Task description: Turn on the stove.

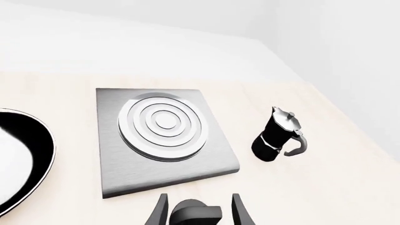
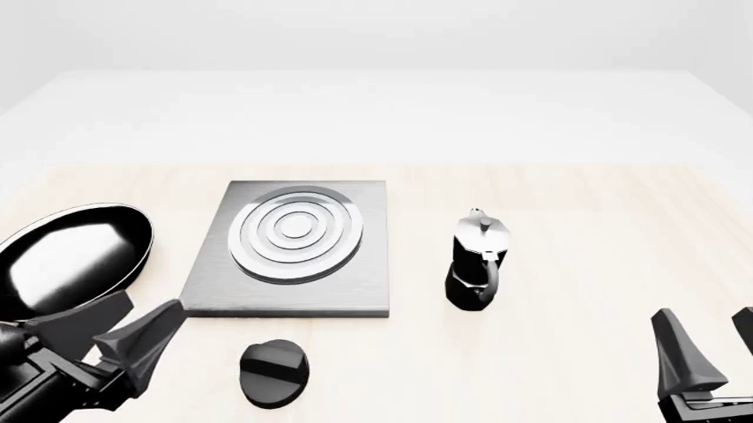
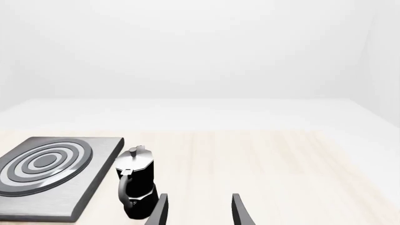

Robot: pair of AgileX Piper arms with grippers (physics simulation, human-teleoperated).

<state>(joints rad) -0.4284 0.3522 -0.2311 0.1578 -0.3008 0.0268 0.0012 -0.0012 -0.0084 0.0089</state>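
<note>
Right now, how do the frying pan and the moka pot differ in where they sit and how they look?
The frying pan lies low, wide and round to the left of the stove; the moka pot stands upright, tall and narrow to its right. The pan's inside is glossy with bright reflections; the pot has a silver upper part on a black base, with a side handle. The pan lies close to the left gripper; the pot stands apart from both grippers. Both rest on the table.
</note>
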